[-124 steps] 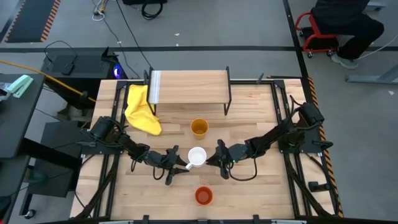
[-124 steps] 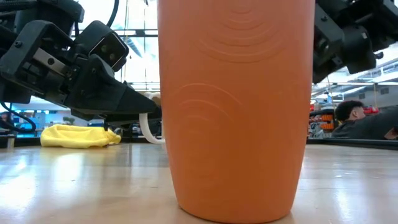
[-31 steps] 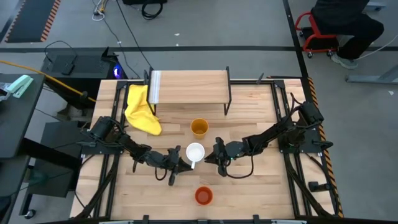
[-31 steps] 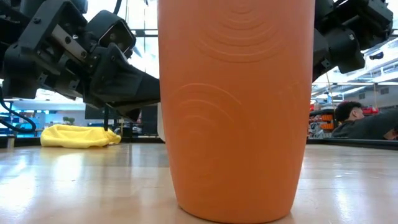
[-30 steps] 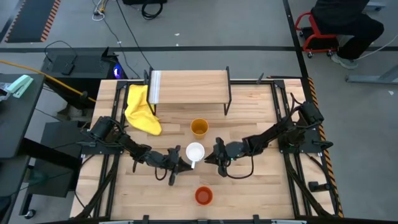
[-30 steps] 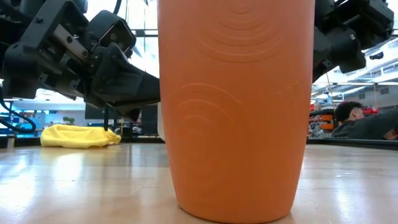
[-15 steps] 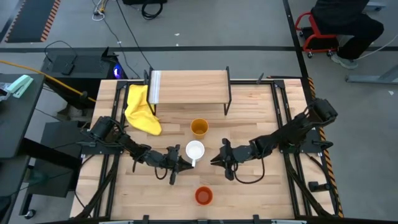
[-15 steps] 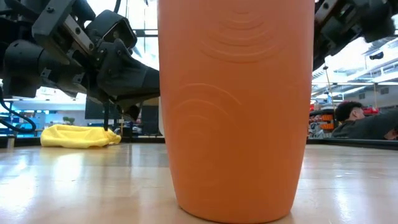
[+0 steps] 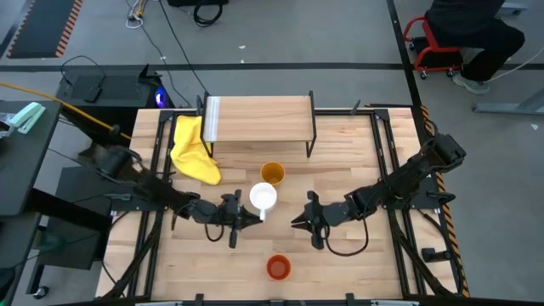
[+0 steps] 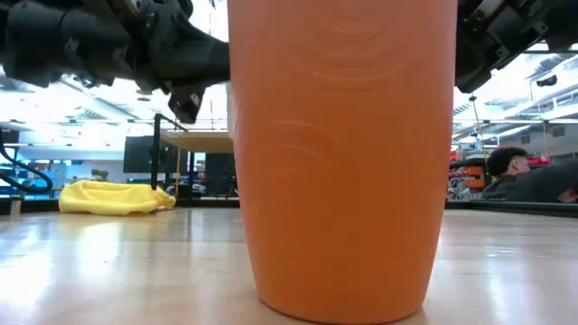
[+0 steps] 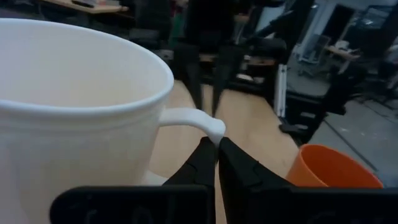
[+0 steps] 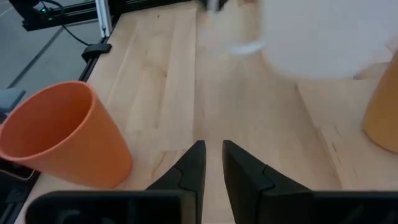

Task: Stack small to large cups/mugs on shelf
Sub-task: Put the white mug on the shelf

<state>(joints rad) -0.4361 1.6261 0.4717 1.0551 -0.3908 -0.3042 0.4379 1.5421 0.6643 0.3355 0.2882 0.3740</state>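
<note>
The white mug hangs upright near the table's middle, and my left gripper is shut on its handle. Just beyond it stands the yellow-orange cup. The orange-red cup stands near the front edge and fills the low view. The shelf stands on its black legs at the far side. My right gripper waits to the right of the mug, its fingers a narrow gap apart with nothing between them. My left gripper pinches the mug's handle at its outer curve between its two fingertips. The fingers come about level from the table's left. The mug stays upright, its mouth up, and in the low view the gripper is well above the tabletop.
A yellow cloth lies at the far left beside the shelf's left end. Bare wood lies between the mug and the shelf, apart from the yellow-orange cup. A person sits beyond the table's far right corner.
My left gripper has risen with the white mug and carried it a little toward the far edge, nearer the yellow-orange cup; the mug stays upright. My right gripper has risen a little and stays to the mug's right.
</note>
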